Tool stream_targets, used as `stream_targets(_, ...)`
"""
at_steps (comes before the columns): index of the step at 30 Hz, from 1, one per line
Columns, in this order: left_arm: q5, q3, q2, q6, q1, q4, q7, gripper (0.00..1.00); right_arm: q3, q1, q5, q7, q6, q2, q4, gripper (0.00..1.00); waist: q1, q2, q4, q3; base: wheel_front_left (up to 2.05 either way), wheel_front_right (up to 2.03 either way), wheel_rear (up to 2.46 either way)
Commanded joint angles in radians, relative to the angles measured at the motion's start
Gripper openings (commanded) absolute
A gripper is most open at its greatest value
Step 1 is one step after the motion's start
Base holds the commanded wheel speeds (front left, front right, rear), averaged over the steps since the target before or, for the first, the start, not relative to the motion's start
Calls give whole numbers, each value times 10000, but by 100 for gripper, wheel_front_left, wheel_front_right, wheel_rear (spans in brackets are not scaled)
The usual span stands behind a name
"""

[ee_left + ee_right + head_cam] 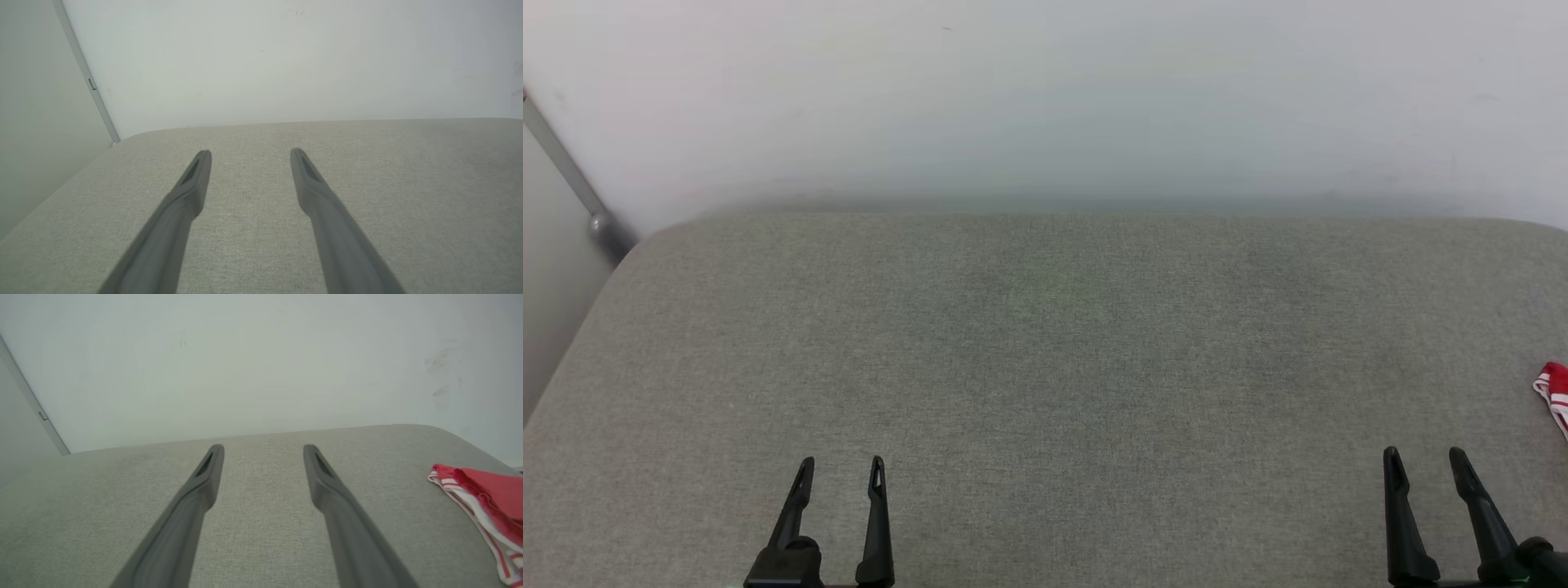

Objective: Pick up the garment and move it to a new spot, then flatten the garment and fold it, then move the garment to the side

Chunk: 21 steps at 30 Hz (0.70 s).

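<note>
The garment (1554,392) is a red cloth with red-and-white striped trim, lying at the far right edge of the grey cushion (1045,351); most of it is cut off by the frame. In the right wrist view the garment (486,498) lies to the right of my fingers, apart from them. My right gripper (1425,465) stands open at the lower right, a short way left of and nearer than the garment, with nothing between its fingers. At the lower left my left gripper (841,474) is open too, over bare cushion. Its fingers (192,183) hold nothing.
A pale wall (1045,98) rises directly behind the cushion. A grey metal bar (572,180) slants down the wall to the cushion's far left corner. The cushion's left edge (564,359) drops off beside a side wall.
</note>
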Motion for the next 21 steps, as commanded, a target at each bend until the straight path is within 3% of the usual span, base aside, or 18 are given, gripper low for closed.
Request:
stream_targets(1, 26, 9, -9, 21, 142, 20, -21, 100, 54, 130, 63, -18, -12, 49, -67, 100, 1, 0, -11, -14, 0, 0, 0)
stream_targets(10, -28, 66, -16, -25, 122, 105, -21, 100, 103, 208, 162, -19, -12, 51, 4, 100, 1, 0, -41, -29, 0, 0, 0)
stream_targets(11, -49, 75, -6, -23, 57, 143, 3, 0, 111, 134, 168, 0, 2, 2, 49, 0, 1, 0, -42, -31, 0, 0, 0)
stream_targets(15, -224, 70, -10, -34, 148, 473, 47, 0, 143, 188, 281, 44, 2, 1, 384, 0, 1, 0, -45, -30, 0, 0, 0)
stream_targets(21, -1622, 135, 59, -169, -66, 557, 286, 0, 190, -80, 1541, 284, 1, -68, 555, 0, 1, 0, -65, -16, 0, 0, 0)
